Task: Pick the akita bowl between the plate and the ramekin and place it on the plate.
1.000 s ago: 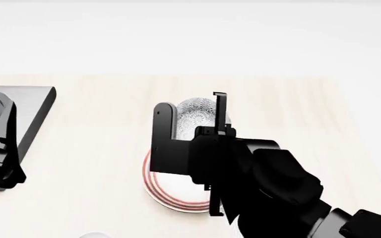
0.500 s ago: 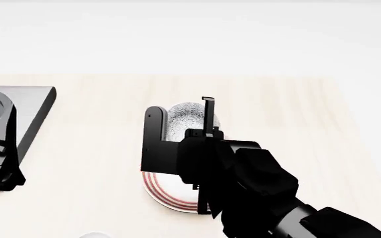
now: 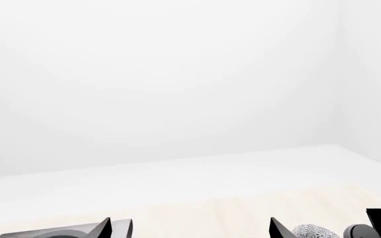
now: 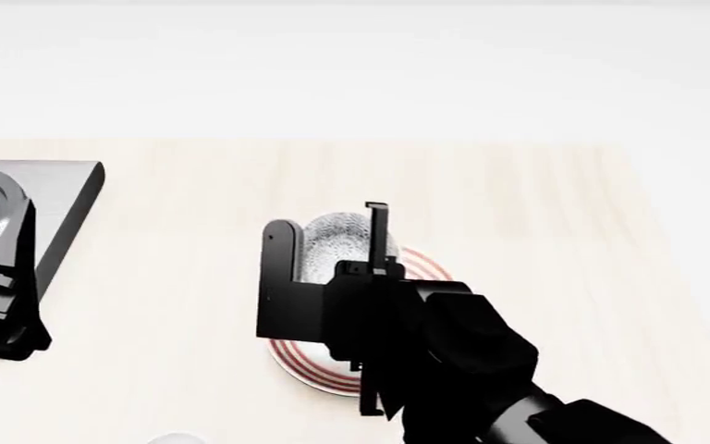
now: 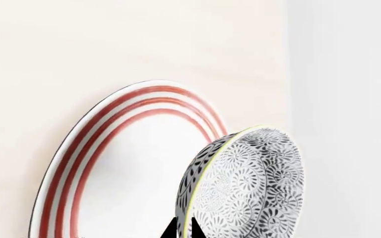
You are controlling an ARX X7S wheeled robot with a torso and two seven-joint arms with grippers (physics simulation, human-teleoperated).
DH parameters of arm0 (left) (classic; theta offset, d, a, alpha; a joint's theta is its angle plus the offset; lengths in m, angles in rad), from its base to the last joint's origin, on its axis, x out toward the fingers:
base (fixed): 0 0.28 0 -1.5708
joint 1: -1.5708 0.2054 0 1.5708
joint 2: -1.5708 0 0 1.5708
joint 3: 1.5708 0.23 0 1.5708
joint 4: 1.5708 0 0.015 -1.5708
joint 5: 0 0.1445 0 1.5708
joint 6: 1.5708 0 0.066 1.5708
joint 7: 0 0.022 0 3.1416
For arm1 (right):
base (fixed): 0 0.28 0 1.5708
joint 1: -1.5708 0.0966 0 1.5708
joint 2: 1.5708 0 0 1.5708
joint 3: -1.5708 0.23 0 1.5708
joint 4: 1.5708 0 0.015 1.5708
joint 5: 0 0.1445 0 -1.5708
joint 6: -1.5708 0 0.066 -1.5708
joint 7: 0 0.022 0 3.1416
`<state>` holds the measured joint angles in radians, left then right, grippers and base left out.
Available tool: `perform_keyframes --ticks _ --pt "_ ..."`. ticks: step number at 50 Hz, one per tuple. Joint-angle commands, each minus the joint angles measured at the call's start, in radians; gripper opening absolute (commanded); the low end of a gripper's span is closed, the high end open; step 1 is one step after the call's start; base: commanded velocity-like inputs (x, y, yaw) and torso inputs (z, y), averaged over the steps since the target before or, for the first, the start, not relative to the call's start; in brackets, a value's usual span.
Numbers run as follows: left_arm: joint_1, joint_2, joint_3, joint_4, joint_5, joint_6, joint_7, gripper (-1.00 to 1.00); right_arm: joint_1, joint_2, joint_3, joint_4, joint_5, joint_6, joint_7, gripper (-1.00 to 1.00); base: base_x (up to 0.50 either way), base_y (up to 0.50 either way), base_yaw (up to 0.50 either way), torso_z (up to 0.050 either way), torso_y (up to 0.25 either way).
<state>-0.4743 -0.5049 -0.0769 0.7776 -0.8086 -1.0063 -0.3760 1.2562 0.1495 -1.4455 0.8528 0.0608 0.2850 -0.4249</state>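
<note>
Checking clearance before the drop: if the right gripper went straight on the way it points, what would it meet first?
Probably the white red-ringed plate: the right gripper, shut on the grey floral-patterned bowl, hangs over it. The gap between them is unclear.

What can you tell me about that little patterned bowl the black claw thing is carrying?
The akita bowl is small and round, looks like glazed ceramic, and its outside is covered in a fine grey-and-white floral speckle. In the right wrist view a thin yellowish line runs along its rim. It is tipped steeply on its side rather than sitting upright. The right gripper is shut on it, a finger on either side. It hangs over the plate with red rings; whether it touches the plate cannot be told.
</note>
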Motion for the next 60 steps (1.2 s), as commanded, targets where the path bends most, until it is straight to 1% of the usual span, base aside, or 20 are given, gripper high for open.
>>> perform_keyframes --ticks 1,11,16,17,19,28,34,38,45,51,56,57,60 --pt "0.002 -0.002 0.006 -0.002 -0.002 0.006 -0.001 1.0 0.006 -0.029 0.005 0.098 -0.021 -0.051 0.01 -1.0 0.0 0.0 0.0 0.0 0.0" --pt "-0.001 -0.002 0.006 -0.002 -0.013 0.005 -0.003 1.0 0.015 -0.061 0.007 0.193 -0.025 -0.082 0.02 -1.0 0.0 0.0 0.0 0.0 0.0" --pt "0.001 -0.006 0.006 -0.003 -0.009 0.015 0.001 1.0 0.011 -0.06 0.007 0.197 -0.025 -0.084 0.019 -1.0 0.0 0.0 0.0 0.0 0.0" --pt "0.006 -0.009 0.006 -0.005 -0.012 0.025 0.017 1.0 0.011 -0.062 0.006 0.203 -0.025 -0.088 0.018 -1.0 0.0 0.0 0.0 0.0 0.0" --pt "0.006 -0.004 -0.016 -0.018 -0.036 0.032 0.028 1.0 0.01 -0.062 0.006 0.208 -0.025 -0.091 0.02 -1.0 0.0 0.0 0.0 0.0 0.0" --pt "0.019 -0.013 -0.01 -0.001 -0.033 0.052 0.044 1.0 0.007 -0.066 0.007 0.202 -0.024 -0.091 0.021 -1.0 0.0 0.0 0.0 0.0 0.001" --pt "0.023 -0.015 -0.009 -0.001 -0.031 0.058 0.043 1.0 0.002 -0.088 0.006 0.256 -0.025 -0.126 0.022 -1.0 0.0 0.0 0.0 0.0 0.0" --pt "0.026 -0.018 -0.007 0.002 -0.03 0.059 0.042 1.0 0.003 -0.12 0.01 0.33 -0.022 -0.168 0.024 -1.0 0.0 0.0 0.0 0.0 0.0" --pt "0.025 -0.018 -0.008 0.002 -0.034 0.061 0.038 1.0 -0.007 -0.126 0.007 0.336 -0.017 -0.179 0.019 -1.0 0.0 0.0 0.0 0.0 0.0" --pt "0.025 -0.02 -0.008 0.001 -0.036 0.063 0.037 1.0 -0.009 -0.147 0.005 0.395 -0.015 -0.212 0.02 -1.0 0.0 0.0 0.0 0.0 0.002" --pt "0.029 -0.024 0.0 0.004 -0.026 0.075 0.044 1.0 -0.009 -0.146 0.001 0.388 -0.009 -0.209 0.02 -1.0 0.0 0.0 0.0 0.0 0.0" --pt "0.03 -0.032 0.017 0.01 -0.001 0.086 0.05 1.0 -0.01 -0.145 0.0 0.388 -0.009 -0.209 0.02 -1.0 0.0 0.0 0.0 0.0 -0.25" --pt "0.031 -0.023 -0.001 0.006 -0.03 0.078 0.042 1.0 -0.009 -0.145 -0.002 0.391 -0.007 -0.211 0.02 -1.0 0.0 0.0 0.0 0.0 -0.25"
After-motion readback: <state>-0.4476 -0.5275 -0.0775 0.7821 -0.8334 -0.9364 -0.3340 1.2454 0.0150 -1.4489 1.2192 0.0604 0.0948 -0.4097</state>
